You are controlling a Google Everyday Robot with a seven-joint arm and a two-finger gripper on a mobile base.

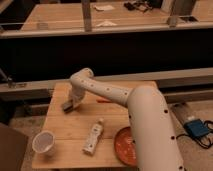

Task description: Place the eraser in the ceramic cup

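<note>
While low at the table's (60, 150) far-left, the pincer (70, 104) grips the eraser (67, 106).

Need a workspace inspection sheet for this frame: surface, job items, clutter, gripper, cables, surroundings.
Surface: wooden table, pale slats.
Job's things: ceramic cup upright near the front left corner; eraser not clearly seen, a dark block sits at the gripper tip.
Clutter: white bottle lying mid-table; orange plate front right, partly behind the arm; thin orange stick near the back.
Gripper: gripper low over the table's back left, far from the cup.
Cables: blue box with cords on the floor, right.
Surroundings: long benches behind.
</note>
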